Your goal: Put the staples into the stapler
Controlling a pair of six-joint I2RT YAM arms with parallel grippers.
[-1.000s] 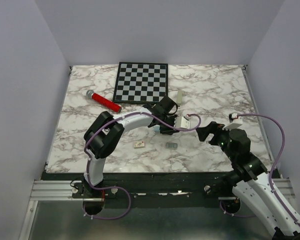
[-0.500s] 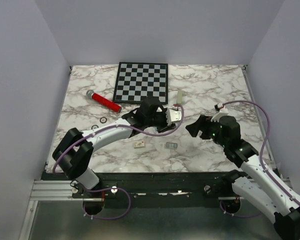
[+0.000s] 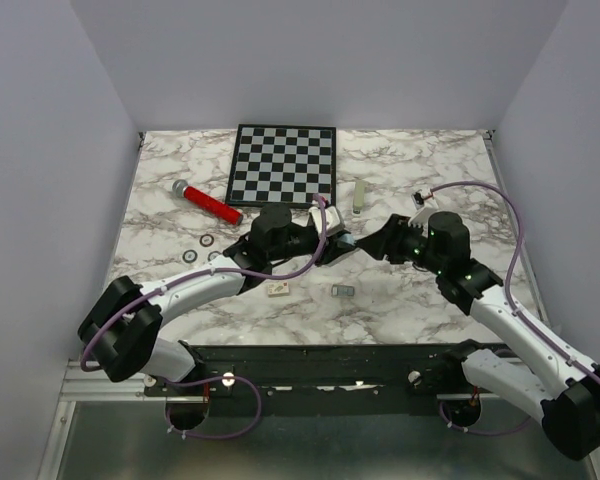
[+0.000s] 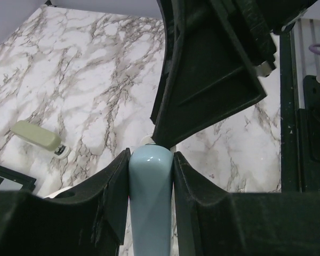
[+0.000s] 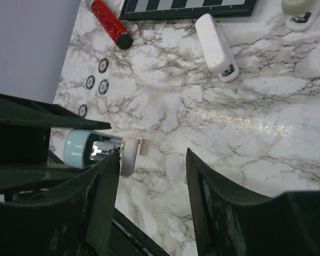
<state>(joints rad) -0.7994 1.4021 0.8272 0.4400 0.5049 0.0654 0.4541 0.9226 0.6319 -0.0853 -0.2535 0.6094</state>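
Fingers of our left gripper (image 4: pixel 149 157) clamp the pale blue stapler (image 4: pixel 149 213); our right gripper (image 5: pixel 152 154) has its fingers spread, empty, at the stapler's tip. We see the staples (image 3: pixel 343 290) lying on the table (image 3: pixel 450 180), apart from both.

Left arm (image 3: pixel 195 285): extended, raised, from its base toward the centre, wrist pointing right.
Left end effector (image 4: pixel 151 160): fingers (image 4: pixel 114 181) clamped on both sides of a pale blue stapler (image 4: pixel 149 197).
Right arm (image 3: pixel 500 310): extended forward and leftward, wrist facing the left one.
Right end effector (image 5: pixel 152 160): fingers (image 5: pixel 104 181) apart, nothing between them, tips close to the other arm's.
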